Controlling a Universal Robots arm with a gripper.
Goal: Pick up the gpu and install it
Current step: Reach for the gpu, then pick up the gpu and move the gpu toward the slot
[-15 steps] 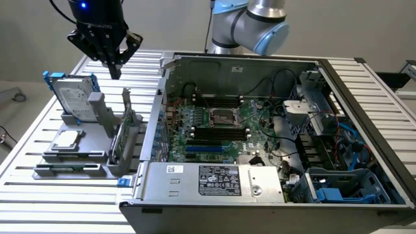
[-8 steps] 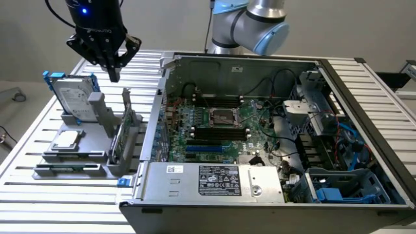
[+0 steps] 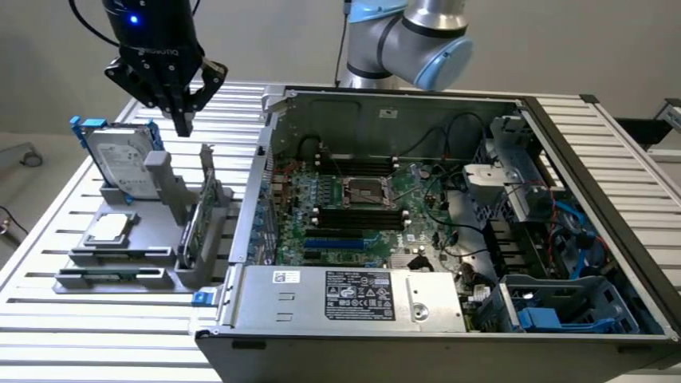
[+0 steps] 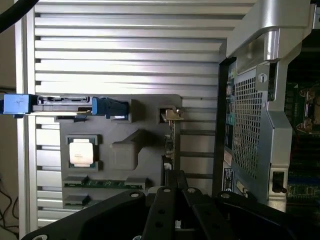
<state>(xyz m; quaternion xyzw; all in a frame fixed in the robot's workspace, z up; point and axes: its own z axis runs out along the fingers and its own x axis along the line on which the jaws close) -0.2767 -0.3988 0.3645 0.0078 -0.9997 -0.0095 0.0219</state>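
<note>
gripper [image 3: 183, 120] pointing straight down (fingers together) | above gpu [image 3: 198, 215], apart

An open desktop computer case [image 3: 394, 94] lies on its side on a slatted aluminium table [image 3: 612, 128]. Its motherboard [image 3: 319, 227] faces up, with the processor socket [image 3: 369, 192] near the middle and a grey power supply [image 3: 352, 297] along the near edge. Just beside the case, toward the exterior view's left, a grey holder [image 3: 159, 174] carries an upright silver hard drive [image 3: 115, 155] with blue rails [image 3: 76, 126], a square processor chip [image 3: 108, 229] and a memory stick [image 3: 107, 278].
</note>
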